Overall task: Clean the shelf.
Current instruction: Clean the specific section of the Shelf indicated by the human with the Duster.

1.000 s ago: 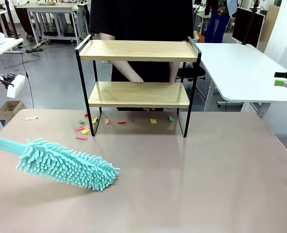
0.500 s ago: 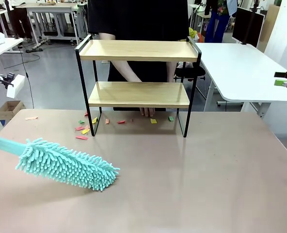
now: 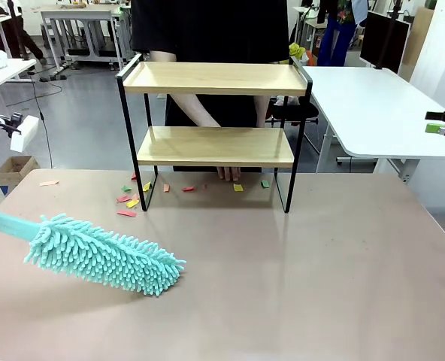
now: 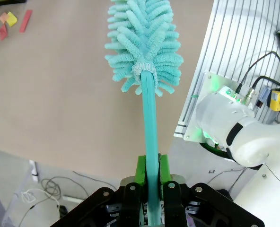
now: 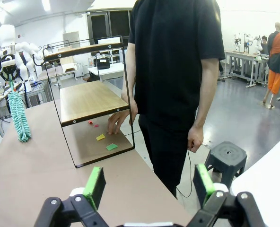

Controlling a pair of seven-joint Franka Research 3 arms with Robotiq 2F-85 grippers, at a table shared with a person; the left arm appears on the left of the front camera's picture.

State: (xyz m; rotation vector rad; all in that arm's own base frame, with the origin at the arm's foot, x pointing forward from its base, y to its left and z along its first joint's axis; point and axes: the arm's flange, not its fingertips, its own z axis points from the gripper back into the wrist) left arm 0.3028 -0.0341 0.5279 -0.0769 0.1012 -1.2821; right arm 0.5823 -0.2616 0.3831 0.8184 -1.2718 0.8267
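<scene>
Nearest us, our left jaws are clenched on the very end of the duster's (image 3: 102,256) long teal handle (image 4: 148,123), the green pads (image 4: 141,168) pinching it from both sides. With the fluffy head so far out, any drag on it could twist the handle in that narrow grip. The head lies low at the near left of the surface (image 3: 320,286), touching or just above it, we cannot tell which. A swing toward the shelf (image 3: 215,147) that stays this low would plough into the coloured paper scraps (image 3: 128,199) around its left legs and scatter them off the far edge. The shelf stands at the far middle of the surface, both boards bare as far as we can see. Its thin black frame looks light, so a careless stroke against a post could shove or tip it. Our right jaws hang released and holding nothing, off to the right beside the shelf, so nothing steadies it. Farthest off is the worst hazard: the person's hand (image 3: 228,173) rests on the surface under the lower board, and a sweep there would strike the fingers.
</scene>
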